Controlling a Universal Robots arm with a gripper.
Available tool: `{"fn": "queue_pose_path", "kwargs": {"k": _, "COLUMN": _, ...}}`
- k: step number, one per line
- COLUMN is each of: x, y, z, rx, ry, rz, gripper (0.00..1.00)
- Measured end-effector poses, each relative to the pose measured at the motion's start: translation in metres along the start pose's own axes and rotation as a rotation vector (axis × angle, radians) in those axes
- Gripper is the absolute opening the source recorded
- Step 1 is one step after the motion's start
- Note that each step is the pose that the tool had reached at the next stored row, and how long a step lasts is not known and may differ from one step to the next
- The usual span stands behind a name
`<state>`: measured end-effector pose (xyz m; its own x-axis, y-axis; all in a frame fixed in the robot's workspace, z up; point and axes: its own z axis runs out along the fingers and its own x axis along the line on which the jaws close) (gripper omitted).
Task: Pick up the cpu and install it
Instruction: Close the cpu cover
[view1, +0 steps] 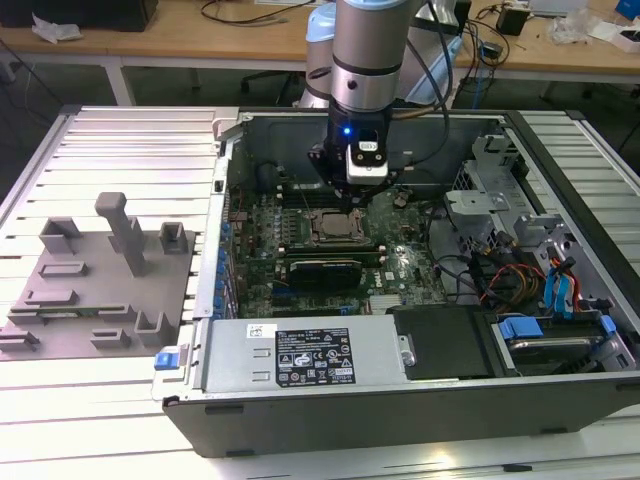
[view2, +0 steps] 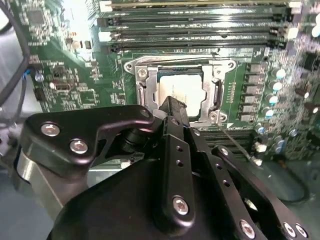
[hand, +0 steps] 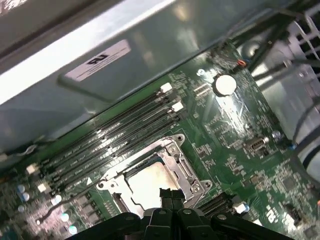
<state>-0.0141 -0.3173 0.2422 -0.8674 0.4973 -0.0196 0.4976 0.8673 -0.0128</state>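
Gripper (view1: 352, 198) is down inside the open PC case (view1: 400, 400), right over the socket frame (view2: 141, 82) on the motherboard (view1: 400, 262). Fingers (view2: 175, 131) read as closed tip to tip in both wrist views, only a thin seam between them, and I see nothing clamped there. The cpu (view2: 182, 89) lies flat inside the socket frame with its silver-white top up. From the pictures I judge it seated or very nearly so, but I can't confirm it's fully down. Key relation: the fingertips sit at the near edge of the cpu, just overlapping its rim in the second wrist view. I can't tell whether they touch it or hover just above. The cpu is square, so there's no long axis to line up, and its sides run parallel to the frame. Clearances are tight. The frame's metal edges ring the chip on all sides, the memory slots (view2: 200, 30) run just beside one side of the frame, and a thin lever wire (view2: 235, 145) lies beside another. Room is open straight up. The drive cage and cables (view1: 500, 270) at the exterior view's right are well apart, and the grey fixture plate (view1: 90, 290) sits out on the bench (view1: 130, 140) at the exterior view's left, well clear.
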Motion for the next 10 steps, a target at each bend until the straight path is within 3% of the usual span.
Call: {"fn": "queue_pose_path", "kwargs": {"k": 10, "x": 0.0, "y": 0.0, "z": 0.0018, "rx": -0.0044, "ry": -0.0028, "rz": -0.221, "gripper": 0.11}}
